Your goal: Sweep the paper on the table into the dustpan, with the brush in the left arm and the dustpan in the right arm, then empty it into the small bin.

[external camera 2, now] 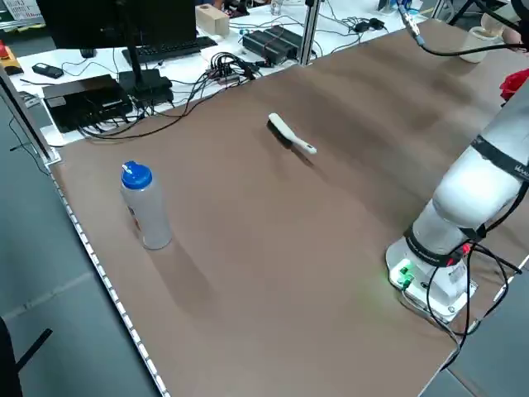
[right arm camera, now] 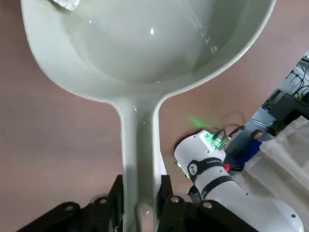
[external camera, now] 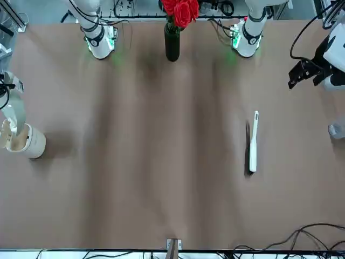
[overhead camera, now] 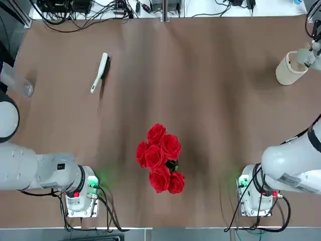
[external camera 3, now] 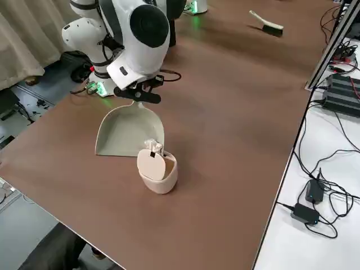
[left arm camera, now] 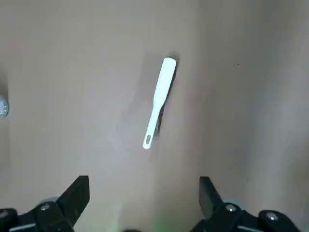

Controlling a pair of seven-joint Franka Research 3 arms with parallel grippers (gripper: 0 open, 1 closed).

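My right gripper (external camera 3: 136, 95) is shut on the stubby handle of the pale grey-green dustpan (external camera 3: 126, 132). The scoop tilts down over the small beige bin (external camera 3: 158, 170) at the table's right edge. The crumpled white paper (external camera 3: 152, 147) sits at the scoop's front lip, right above the bin's swing lid; the right wrist view shows the paper (right arm camera: 65, 4) near the dustpan (right arm camera: 145, 43) rim. The brush (overhead camera: 100, 73) lies alone on the table (overhead camera: 210, 100), far left. My left gripper (left arm camera: 142, 198) hovers open high above the brush (left arm camera: 158, 102), holding nothing.
A vase of red roses (overhead camera: 160, 158) stands at mid table near the arm bases. A clear bottle with a blue cap (external camera 2: 145, 207) stands near the table's left edge. Cables and electronics (overhead camera: 90, 7) line the far edge.
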